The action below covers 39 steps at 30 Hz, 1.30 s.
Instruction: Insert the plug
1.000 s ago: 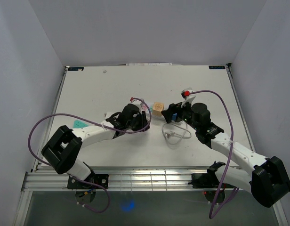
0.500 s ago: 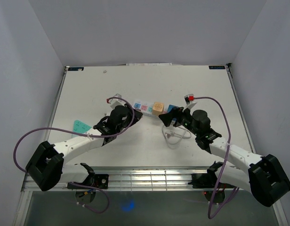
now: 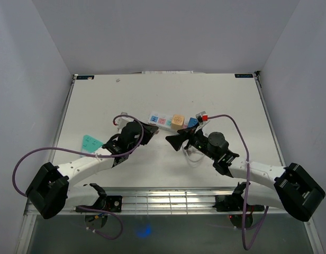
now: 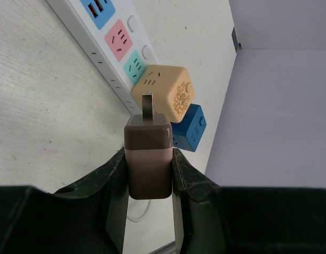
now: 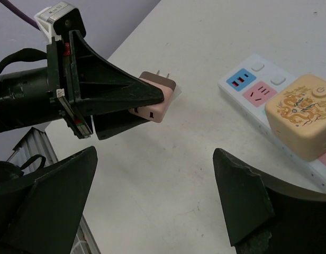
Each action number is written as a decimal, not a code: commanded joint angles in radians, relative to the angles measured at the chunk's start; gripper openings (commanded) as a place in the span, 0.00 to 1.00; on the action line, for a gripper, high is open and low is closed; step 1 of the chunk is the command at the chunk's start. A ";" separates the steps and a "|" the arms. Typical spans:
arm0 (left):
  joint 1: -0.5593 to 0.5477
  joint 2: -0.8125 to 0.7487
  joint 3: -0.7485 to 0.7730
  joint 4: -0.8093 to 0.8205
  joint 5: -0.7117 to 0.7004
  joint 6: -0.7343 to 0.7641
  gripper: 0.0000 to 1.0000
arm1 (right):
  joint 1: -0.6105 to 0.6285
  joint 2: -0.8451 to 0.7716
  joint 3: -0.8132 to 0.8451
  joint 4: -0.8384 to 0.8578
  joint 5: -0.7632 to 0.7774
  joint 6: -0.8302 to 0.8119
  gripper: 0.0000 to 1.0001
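**Plug held short of the power strip**

The left end effector (image 4: pixel 148 157) is clamped on the brown-and-pink plug (image 4: pixel 147 136). It is near the middle of the counter (image 3: pixel 152 90), on the near side of the power strip (image 5: pixel 251 91) and apart from it. The plug's long axis runs across the fingers. Its metal prongs point upward, away from the counter. The orange cube (image 5: pixel 300 116) seated on the strip bears a gold dragon-like ornament; any lettering is too small to read. The right end effector (image 5: pixel 155 153) faces the plug, spread wide and holding nothing.

The plug (image 4: pixel 148 159) is matt plastic with a metal prong (image 4: pixel 147 103), the power strip (image 4: pixel 99 50) smooth plastic.
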 commanded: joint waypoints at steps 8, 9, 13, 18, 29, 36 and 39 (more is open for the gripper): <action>0.003 -0.066 -0.068 0.084 0.076 -0.172 0.00 | 0.111 0.133 0.006 0.233 0.156 -0.085 0.95; 0.003 -0.064 -0.068 0.084 0.093 -0.174 0.00 | 0.114 0.154 0.008 0.248 0.161 -0.085 0.95; 0.003 -0.050 -0.073 0.099 0.130 -0.192 0.00 | 0.144 0.197 0.017 0.282 0.190 -0.091 0.96; 0.003 -0.030 -0.080 0.141 0.185 -0.197 0.00 | 0.176 0.228 0.012 0.328 0.242 -0.109 0.97; 0.001 0.034 -0.077 0.187 0.259 -0.220 0.00 | 0.227 0.294 0.037 0.360 0.373 -0.128 1.00; -0.008 0.037 -0.088 0.208 0.255 -0.225 0.00 | 0.252 0.332 0.055 0.388 0.442 -0.146 0.95; -0.011 0.033 -0.090 0.214 0.254 -0.225 0.00 | 0.255 0.345 0.057 0.399 0.459 -0.148 0.93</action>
